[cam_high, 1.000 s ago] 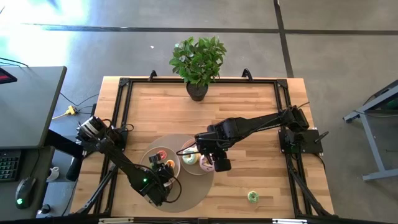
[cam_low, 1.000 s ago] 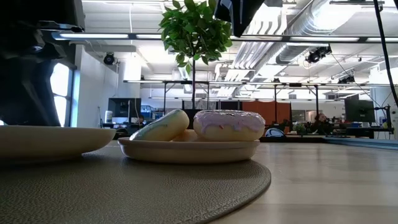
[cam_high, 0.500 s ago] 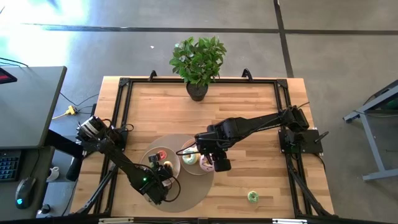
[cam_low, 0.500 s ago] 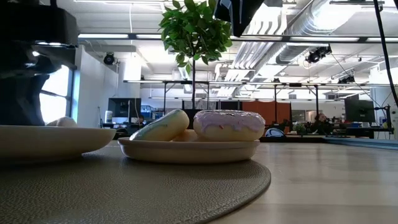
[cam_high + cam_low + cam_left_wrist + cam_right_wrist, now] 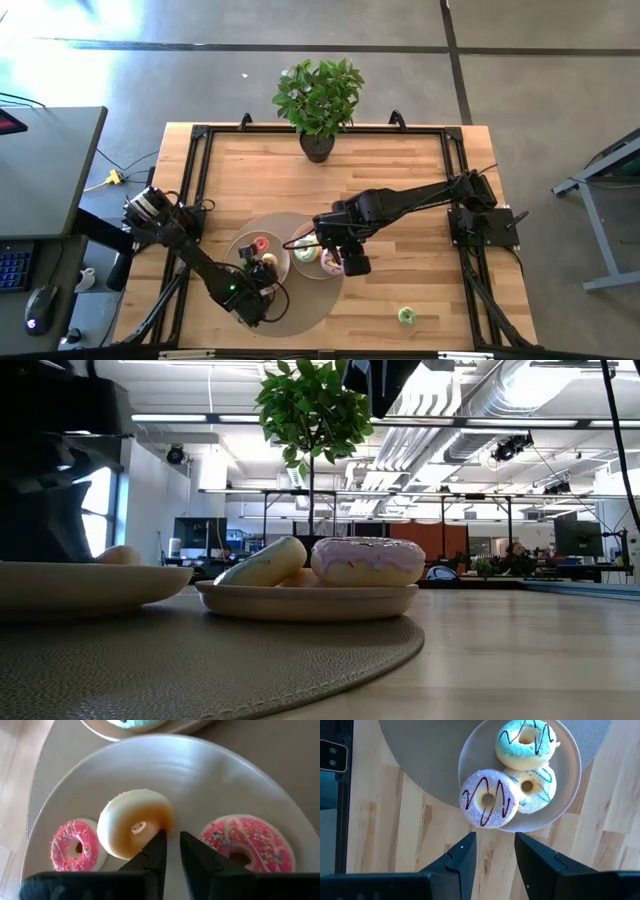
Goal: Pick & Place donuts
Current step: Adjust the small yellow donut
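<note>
In the left wrist view a beige plate holds a small pink donut, a pink sprinkled donut and a cream donut that lies tilted, leaning on the small pink one. My left gripper is just over this plate, open by a narrow gap beside the cream donut's rim. A second plate carries three larger iced donuts, the purple-white one at its edge. My right gripper hovers open above the edge of that plate. A green mini donut lies on the table. My left gripper has one fingertip right at the cream donut's lower rim, coming from above. Nothing sits between the two fingers. Whether that fingertip touches the rim or only stands in front of it, I cannot tell.
Both plates sit on a round grey-brown mat. A potted plant stands at the far edge. Black frame rails run along the table's sides. Open wood lies right of the mat and toward the far edge.
My left gripper has shifted a little toward the far edge over its plate. In the low view the cream donut has come into sight on the left plate and moved along it. The mat's edge has slid slightly, carrying the plates with it.
</note>
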Controlling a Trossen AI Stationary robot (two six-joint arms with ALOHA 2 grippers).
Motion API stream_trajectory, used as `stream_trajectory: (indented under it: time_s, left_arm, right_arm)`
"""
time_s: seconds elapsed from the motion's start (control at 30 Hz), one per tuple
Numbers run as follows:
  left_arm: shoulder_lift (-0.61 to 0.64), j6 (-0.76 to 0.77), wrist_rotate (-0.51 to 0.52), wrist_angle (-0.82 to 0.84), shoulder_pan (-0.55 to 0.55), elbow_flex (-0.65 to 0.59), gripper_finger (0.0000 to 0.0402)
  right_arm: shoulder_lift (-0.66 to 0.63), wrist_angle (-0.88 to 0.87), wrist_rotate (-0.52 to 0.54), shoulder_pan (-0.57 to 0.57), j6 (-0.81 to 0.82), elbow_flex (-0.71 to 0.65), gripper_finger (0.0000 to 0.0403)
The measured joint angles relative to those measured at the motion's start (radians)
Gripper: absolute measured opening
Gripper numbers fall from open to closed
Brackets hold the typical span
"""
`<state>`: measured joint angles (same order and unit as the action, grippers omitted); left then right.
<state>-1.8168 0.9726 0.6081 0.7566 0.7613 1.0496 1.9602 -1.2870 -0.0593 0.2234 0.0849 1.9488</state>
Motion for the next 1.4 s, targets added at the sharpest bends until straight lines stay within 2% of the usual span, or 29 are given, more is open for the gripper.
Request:
stream_trajectory:
  time_s: [0.2,0.43,0.63,0.73,0.97,1.27,1.4]
  left_arm:
    - [0.0,-0.008,-0.02,0.002,-0.059,0.0,0.0062]
    - [0.0,-0.066,-0.026,0.002,-0.147,0.0,0.0051]
    - [0.0,-0.111,-0.049,0.005,-0.195,0.001,0.0006]
    - [0.0,-0.104,-0.039,0.005,-0.199,0.004,0.0006]
    - [0.054,-0.092,0.005,0.045,-0.133,0.054,0.0001]
    - [0.109,0.172,0.147,0.205,0.03,0.06,0.0001]
    - [0.105,0.165,0.168,0.207,0.058,0.048,0.0001]
  right_arm:
    - [0.0,0.006,0.0,0.0,0.0,0.0,0.013]
    - [0.0,0.006,0.0,0.0,0.0,0.0,0.013]
    - [0.0,0.006,0.0,0.0,-0.014,0.0,0.013]
    - [0.0,0.006,0.0,0.0,-0.015,0.0,0.013]
    - [0.0,0.009,0.0,0.0,-0.015,0.0,0.013]
    - [0.0,0.031,0.0,0.007,-0.02,0.0,0.013]
    - [0.0,0.052,0.0,0.008,-0.026,0.0,0.013]
